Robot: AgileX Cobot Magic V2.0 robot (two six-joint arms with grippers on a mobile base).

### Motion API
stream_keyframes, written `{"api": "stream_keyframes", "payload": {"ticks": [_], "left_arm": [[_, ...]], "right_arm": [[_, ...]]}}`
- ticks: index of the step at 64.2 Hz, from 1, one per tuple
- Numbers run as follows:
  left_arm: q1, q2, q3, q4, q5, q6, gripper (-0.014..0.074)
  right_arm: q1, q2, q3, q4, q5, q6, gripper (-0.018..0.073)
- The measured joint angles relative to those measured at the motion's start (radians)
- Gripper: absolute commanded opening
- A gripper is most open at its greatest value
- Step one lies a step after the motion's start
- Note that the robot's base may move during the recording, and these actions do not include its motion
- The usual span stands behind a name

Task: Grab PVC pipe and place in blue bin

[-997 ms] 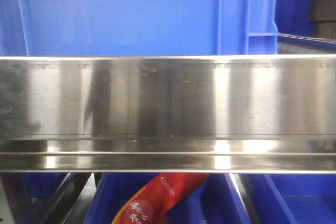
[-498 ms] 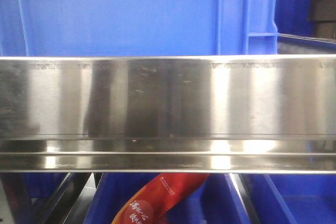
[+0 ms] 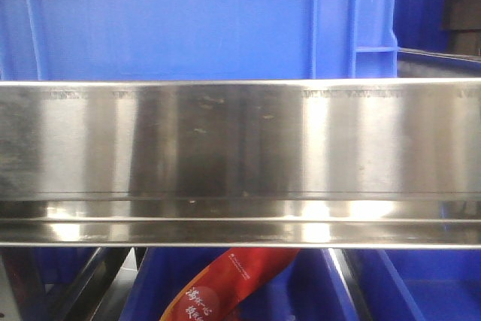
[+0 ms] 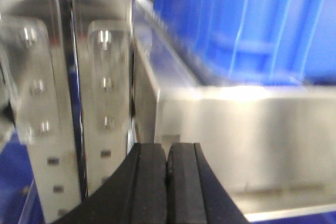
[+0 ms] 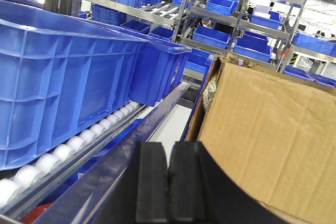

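Observation:
The PVC pipe is not in any view. A large blue bin [image 3: 188,20] stands on the shelf behind a steel rail [image 3: 240,148]. It also shows in the left wrist view [image 4: 252,24] and in the right wrist view [image 5: 58,72], where it sits on white rollers [image 5: 68,148]. My left gripper [image 4: 167,153] is shut and empty, close to the steel rail's corner [image 4: 173,98]. My right gripper [image 5: 168,153] is shut and empty, above a dark rail beside a cardboard box [image 5: 268,135].
A perforated steel upright [image 4: 42,103] stands left of the left gripper. A smaller blue bin [image 5: 157,69] sits behind the large one. A red packet [image 3: 225,283] lies in a lower blue bin. Racks with several blue bins [image 5: 236,30] fill the background.
Only the dark reflection on the steel rail has shifted a little; the bin and rail have not moved.

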Motion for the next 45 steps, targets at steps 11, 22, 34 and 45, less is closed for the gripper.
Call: {"api": "stream_keyframes", "payload": {"ticks": [11,22,34,45], "left_arm": [[0.000,0.000,0.004,0.000,0.000,0.000,-0.0111],[0.000,0.000,0.006,0.000,-0.004,0.000,-0.0111],[0.000,0.000,0.006,0.023,-0.125,0.000,-0.0111],[0.000,0.000,0.006,0.028,-0.189,0.000,-0.0111]], "right_arm": [[0.000,0.000,0.000,-0.001,0.000,0.000,-0.0163],[0.000,0.000,0.000,-0.001,-0.002,0.000,-0.0163],[0.000,0.000,0.000,-0.002,-0.002,0.000,-0.0163],[0.000,0.000,0.000,-0.002,-0.002,0.000,-0.0163]]}}
